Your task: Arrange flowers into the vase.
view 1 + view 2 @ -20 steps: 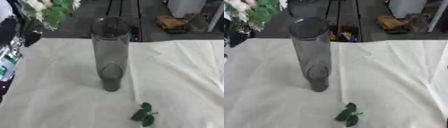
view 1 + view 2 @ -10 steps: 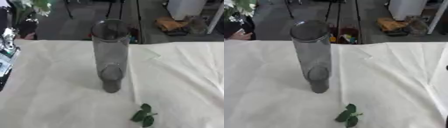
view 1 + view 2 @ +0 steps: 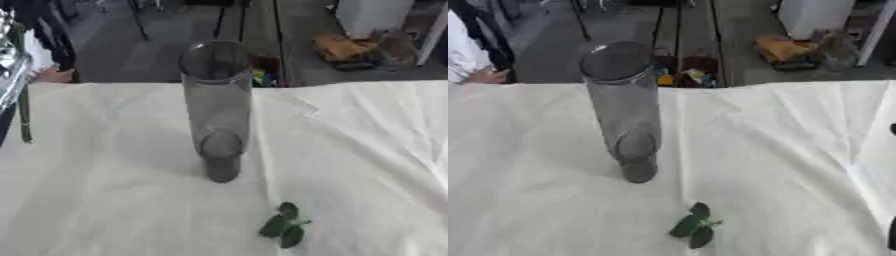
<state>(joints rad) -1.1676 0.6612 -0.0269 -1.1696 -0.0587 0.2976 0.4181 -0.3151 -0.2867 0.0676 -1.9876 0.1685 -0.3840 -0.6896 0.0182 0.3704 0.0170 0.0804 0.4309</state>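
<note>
- Far to the left of the vase, at the edge of the left eye view, we see a silvery piece of the left arm (image 3: 7, 65). The left hand itself shows in neither view, so we cannot tell whether it is clenched, released or grasping.
- Just beside that arm piece, a thin green stem (image 3: 24, 112) hangs nearly upright. Its lower end is over the left border of the table (image 3: 114, 200), well apart from the vase. Its top runs up along the left edge, and we cannot see what holds it.
- The vase (image 3: 218, 100) is a tall cylinder of clear, greyish glass. It stands upright near the middle of the table on the white cloth, with its round mouth facing up towards us.
- In front of the vase and a little to its right, a small sprig of dark green leaves (image 3: 283, 231) lies flat on the cloth. It is near the vase's foot but not touching it.
- Well to the right of the vase, the right hand (image 3: 892, 235) shows only as dark slivers at the edge of the right eye view. We cannot tell whether it is released or clenched.
</note>
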